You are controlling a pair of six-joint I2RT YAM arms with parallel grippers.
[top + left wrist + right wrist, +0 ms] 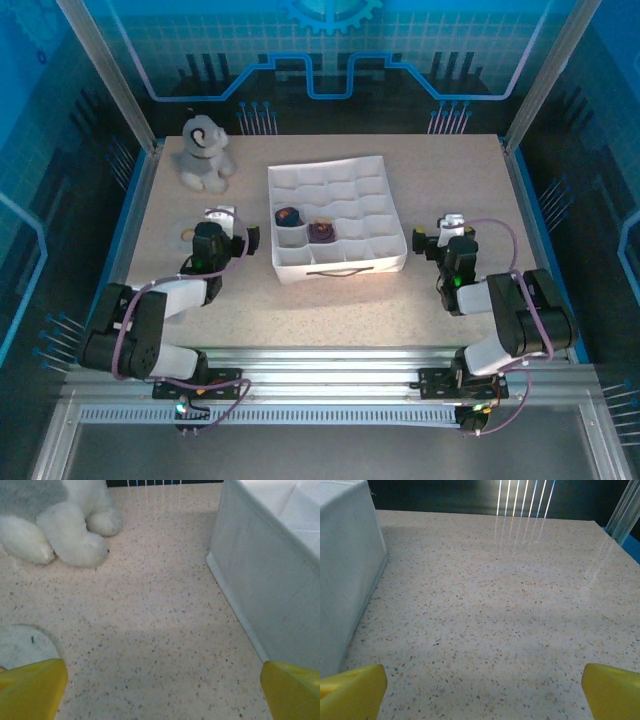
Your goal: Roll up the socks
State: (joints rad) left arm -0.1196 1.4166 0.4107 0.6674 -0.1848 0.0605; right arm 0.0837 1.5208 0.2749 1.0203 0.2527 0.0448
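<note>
- So, biggest first: the speckled beige table (330, 300) carries everything, with both arms parked at its near edge.
- Mid-table sits a white box with a grid of square cells (340, 268). The left wrist view has its outer wall on the right, and the right wrist view has it on the left, so one arm waits on each side of it.
- Left jaws stand wide apart over bare table with nothing between them. Right jaws are the same, spread wide and holding nothing.
- A fluffy grey-white plush toy dog (205, 152) sits at the far left corner, well apart from the box.
- A flat white ring-shaped disc (182, 233) lies on the table just beside the left jaws.
- The two small dark blue and purple fabric socks are inside the box in neighbouring cells on its near-left side. One bundle (288, 215) shows a bit of orange, and the other (322, 232) sits just right of it. Both look bunched up tight, though they're too small to tell how neat the rolls are.
- My read is that the rolling looks done and both are stowed. Next up is probably just keeping the arms clear. If a roll has sprung loose, one arm would have to reach down into that cell without snagging the thin dividers.
</note>
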